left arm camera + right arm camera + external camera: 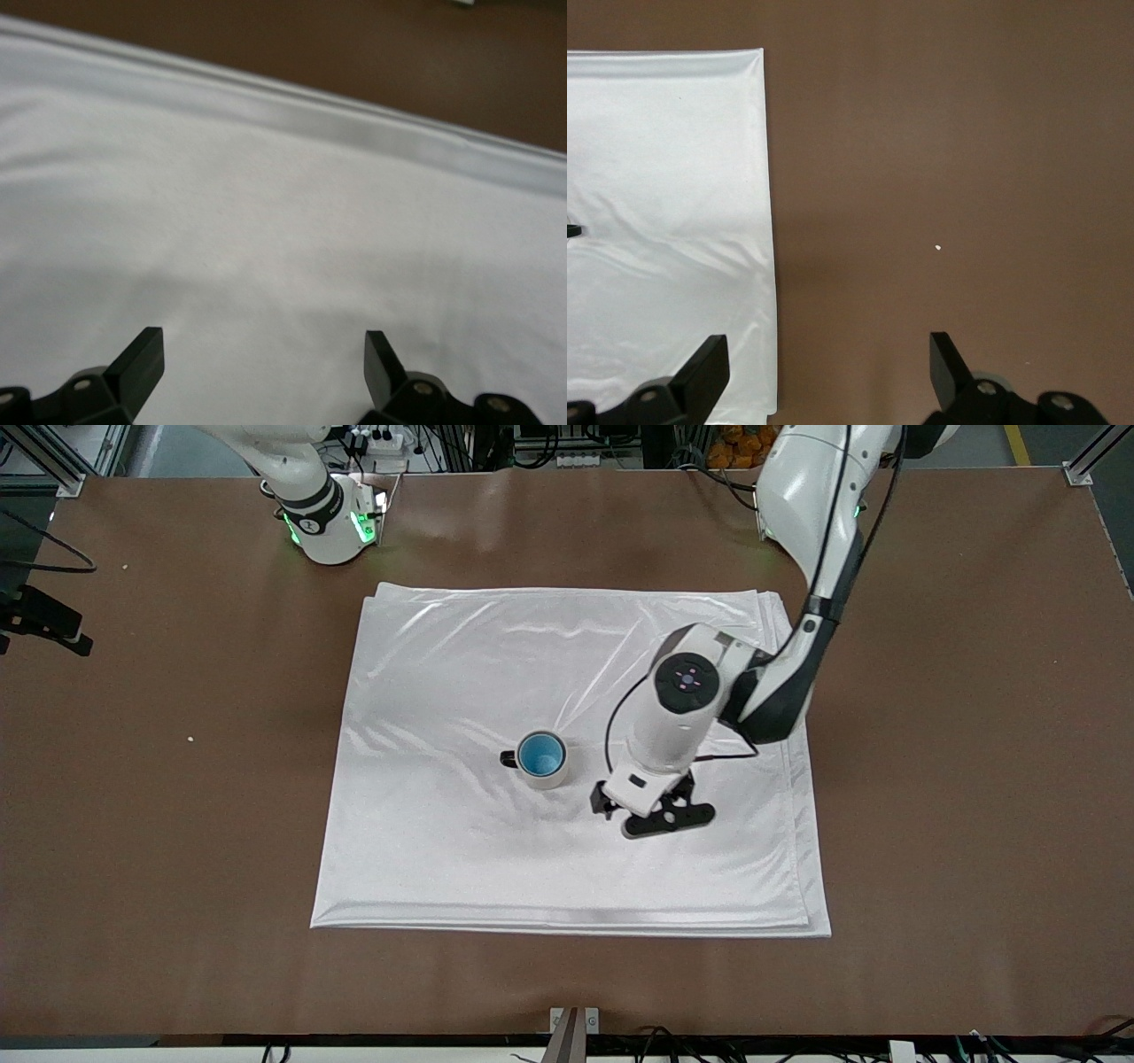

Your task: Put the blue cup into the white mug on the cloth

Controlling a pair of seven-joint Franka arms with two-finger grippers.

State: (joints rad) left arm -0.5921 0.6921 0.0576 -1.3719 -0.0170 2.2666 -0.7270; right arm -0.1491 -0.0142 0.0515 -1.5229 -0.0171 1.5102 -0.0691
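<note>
A robotics lab. Aluminium framing (40,460) stands at ten o'clock, a power strip with tangled cables (381,441) at twelve. Two white arm bases (330,522) are bolted to a plain brown table (177,779) (green status lights glowing), and more cabling (673,1036) runs at six.

We count one blue cup (540,754), one white mug (545,772) and one cloth (443,850). We see two grippers (660,813) (828,372).
</note>
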